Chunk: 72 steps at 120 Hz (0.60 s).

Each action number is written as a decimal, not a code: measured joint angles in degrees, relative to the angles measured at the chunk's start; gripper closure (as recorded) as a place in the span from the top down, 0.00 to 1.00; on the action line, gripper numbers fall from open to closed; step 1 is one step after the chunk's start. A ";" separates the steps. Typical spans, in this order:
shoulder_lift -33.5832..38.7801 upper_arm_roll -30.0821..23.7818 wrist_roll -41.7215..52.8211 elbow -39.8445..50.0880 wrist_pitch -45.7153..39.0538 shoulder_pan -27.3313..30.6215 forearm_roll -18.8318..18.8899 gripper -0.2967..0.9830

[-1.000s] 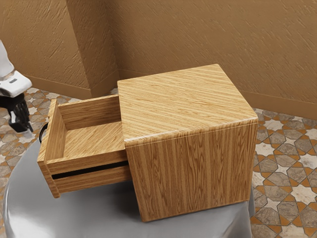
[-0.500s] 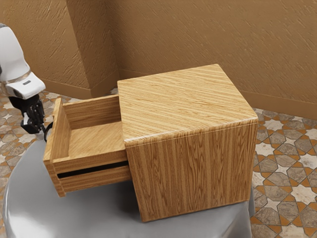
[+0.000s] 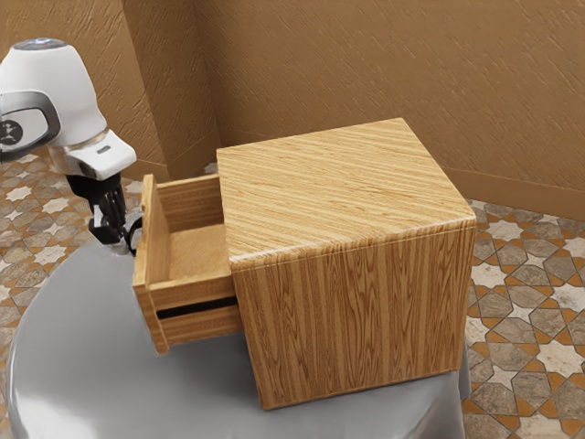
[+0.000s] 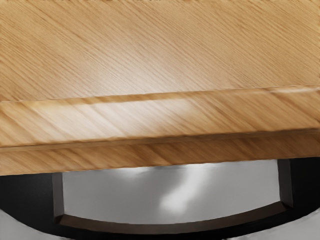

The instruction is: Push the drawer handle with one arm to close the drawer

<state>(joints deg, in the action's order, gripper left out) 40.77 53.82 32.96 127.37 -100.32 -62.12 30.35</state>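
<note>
Exterior view puts a boxy cabinet (image 3: 338,183) of honey-coloured, strongly grained wood on a grey, glossy, rounded counter (image 3: 73,366). Its drawer (image 3: 196,254) stands partly open toward nine o'clock, with a plain wooden interior and a dark slot (image 3: 196,307) running along its side. The black, bowed handle (image 3: 132,236) is on the drawer's outer face, and the black end effector (image 3: 121,244) is right at it, at about ten o'clock from the drawer; I cannot tell how far open it is, whether it grips anything, or whether it touches the handle. The white, smooth-shelled arm (image 3: 73,91) bears a round, dark emblem (image 3: 11,133), its pale mark too small to read. Star-patterned tiles (image 3: 521,320) meet rough brown walls (image 3: 366,55).

Wrist view gives the handle's flat, brownish inner faces and angled corners, with sheen on the slanting wood grain beside it.
</note>
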 joint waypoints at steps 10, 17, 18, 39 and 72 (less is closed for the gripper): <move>-1.94 -0.04 0.16 -0.48 -2.05 -0.24 -1.47 0.29; -3.42 -0.06 0.29 -0.96 -3.54 -0.33 -2.56 0.29; -3.63 -0.07 0.30 -1.01 -3.73 -0.33 -2.69 0.29; -9.26 -0.41 0.86 -2.37 -8.13 -0.47 -6.53 0.29; -14.07 -1.50 1.82 -2.75 -13.66 -0.54 -10.94 0.29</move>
<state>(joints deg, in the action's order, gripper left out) 26.70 52.32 34.78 124.62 -113.98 -62.66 19.41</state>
